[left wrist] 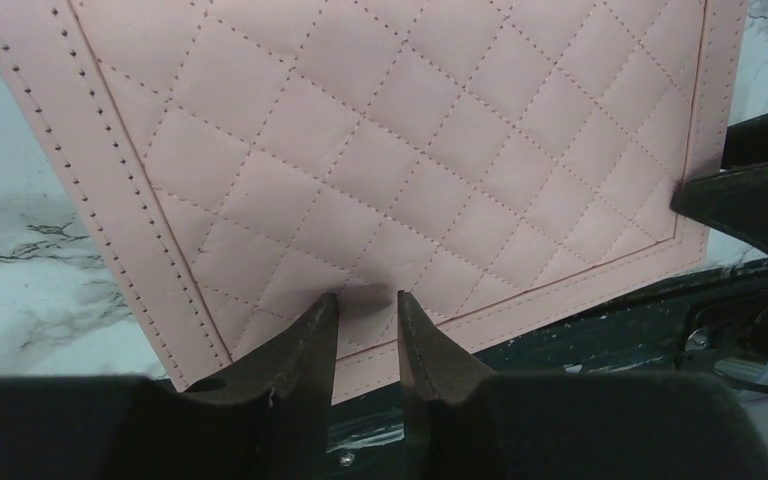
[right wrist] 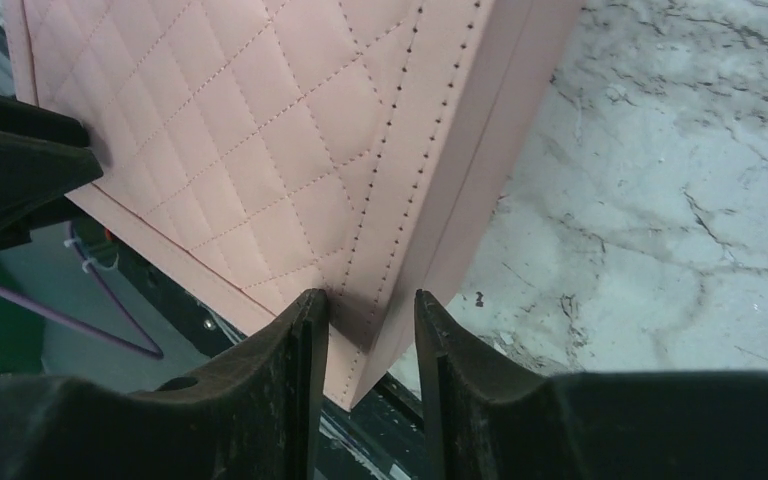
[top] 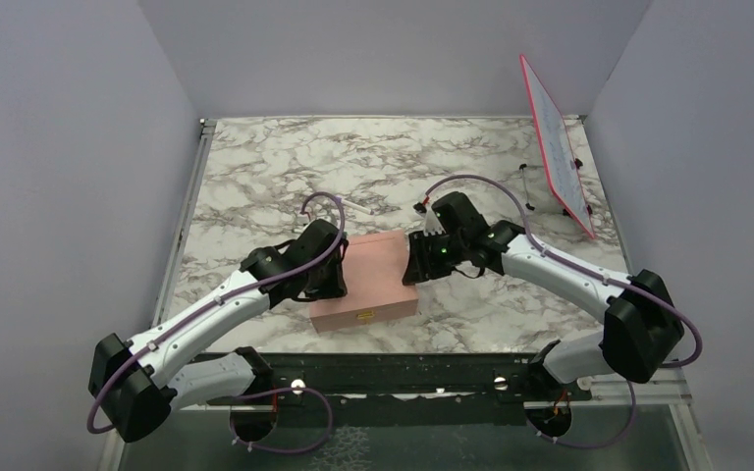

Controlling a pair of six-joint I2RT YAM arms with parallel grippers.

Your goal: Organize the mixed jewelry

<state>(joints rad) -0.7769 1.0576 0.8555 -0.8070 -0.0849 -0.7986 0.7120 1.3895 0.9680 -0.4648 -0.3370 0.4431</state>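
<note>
Jewelry: 0 pieces show in any of the 3 views. Whether it sits inside the shut box cannot be told.
Box [top: 368, 280]: 1, pink with a quilted lid, closed. It lies flat on the counter [top: 275, 167], near the front edge and midway between the arms.
Latch [top: 363, 317]: 1 small gold fitting on the box's front wall, facing the arm bases.
Long axis: it appears to run left to right, from claw to claw and slightly skewed. The claws hide both ends from above.
Left claw [top: 339, 270]: at the box's left end. In its own view the tips [left wrist: 368, 305] are a narrow gap apart with nothing between them, poised over the lid's stitched border.
Right claw [top: 414, 263]: at the box's right end. Its tips [right wrist: 370, 300] are apart and straddle the lid's side edge near a corner. Contact with the wall cannot be made out.
Nearer arm: neither, since each is up against its own end of the box.
Key relation: the lid lies directly under and between the 2 claws, with the latch side toward the bases. I judge that opening means lifting the lid's front edge so it swings away toward the back.
Step in hand: probably bracing or opening the box. No sorting has begun.
Pen [top: 358, 208]: 1 thin white stick on the counter just behind the box.
Board [top: 558, 147]: 1 red-rimmed white panel, propped up at the far right.
</note>
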